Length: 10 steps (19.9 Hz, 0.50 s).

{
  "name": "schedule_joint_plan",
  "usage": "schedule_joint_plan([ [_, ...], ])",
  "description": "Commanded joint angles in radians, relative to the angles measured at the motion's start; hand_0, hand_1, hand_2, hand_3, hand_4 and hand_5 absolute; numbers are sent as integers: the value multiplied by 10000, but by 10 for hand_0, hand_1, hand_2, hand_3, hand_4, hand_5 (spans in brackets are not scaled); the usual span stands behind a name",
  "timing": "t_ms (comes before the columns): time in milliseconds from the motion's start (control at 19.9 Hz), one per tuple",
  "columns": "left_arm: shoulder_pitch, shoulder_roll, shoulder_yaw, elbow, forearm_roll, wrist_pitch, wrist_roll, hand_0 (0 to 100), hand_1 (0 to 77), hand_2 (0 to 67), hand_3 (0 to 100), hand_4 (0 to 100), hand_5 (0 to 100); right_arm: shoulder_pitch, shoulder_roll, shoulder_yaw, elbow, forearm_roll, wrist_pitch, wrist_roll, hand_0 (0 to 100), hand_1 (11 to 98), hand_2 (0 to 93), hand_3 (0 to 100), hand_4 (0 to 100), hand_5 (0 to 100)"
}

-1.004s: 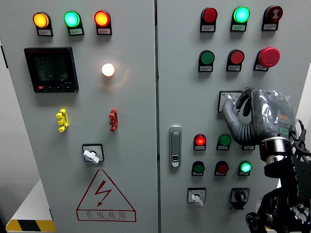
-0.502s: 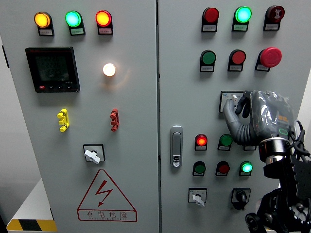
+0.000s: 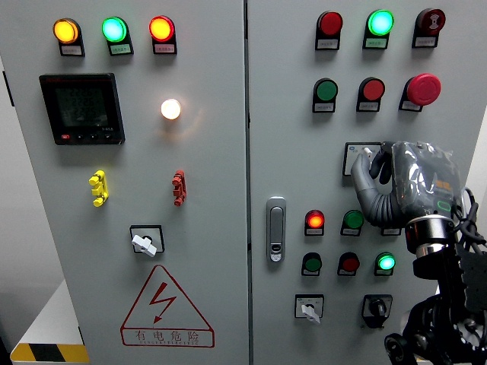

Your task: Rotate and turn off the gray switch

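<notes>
A grey cabinet with two doors filled nearly the whole view. At its left stood a pale wall. Below it lay a white ledge edged with a yellow-and-black stripe. The light was even.

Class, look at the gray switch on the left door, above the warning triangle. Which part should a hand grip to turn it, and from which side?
Grip the gray switch by its raised bar, coming straight at the door's front. The bar sticks out and slants diagonally, so fingers should pinch its two long sides, probably tilted to match.

An industrial electrical room: a gray control cabinet (lamps, switches, a high-voltage warning sign).
</notes>
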Motion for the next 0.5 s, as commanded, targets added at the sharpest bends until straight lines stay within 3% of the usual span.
schedule_joint_plan([
  [0, 0, 0, 0, 0, 0, 0, 0, 883, 0, 132, 187, 82, 108, 1, 0, 0, 1, 1, 14, 0, 793, 287, 671, 843, 951, 904],
  [100, 0, 0, 0, 0, 0, 0, 0, 883, 0, 133, 187, 82, 108, 1, 0, 0, 1, -15, 45, 16, 820, 263, 663, 842, 948, 900],
  [201, 0, 0, 0, 0, 0, 0, 0, 883, 0, 133, 187, 82, 108, 1, 0, -45, 1, -15, 60, 16, 708, 243, 644, 840, 946, 894],
  [301, 0, 0, 0, 0, 0, 0, 0, 883, 0, 132, 187, 81, 109, 1, 0, -61, 1, -45, 60, 16, 487, 251, 627, 838, 944, 891],
  [351, 0, 0, 0, 0, 0, 0, 0, 883, 0, 132, 187, 81, 109, 1, 0, -61, 1, -45, 60, 16, 33, 289, 612, 836, 944, 891],
  [452, 0, 0, 0, 0, 0, 0, 0, 883, 0, 133, 187, 81, 109, 1, 0, -61, 1, -45, 75, 16, 0, 330, 601, 834, 943, 892],
])
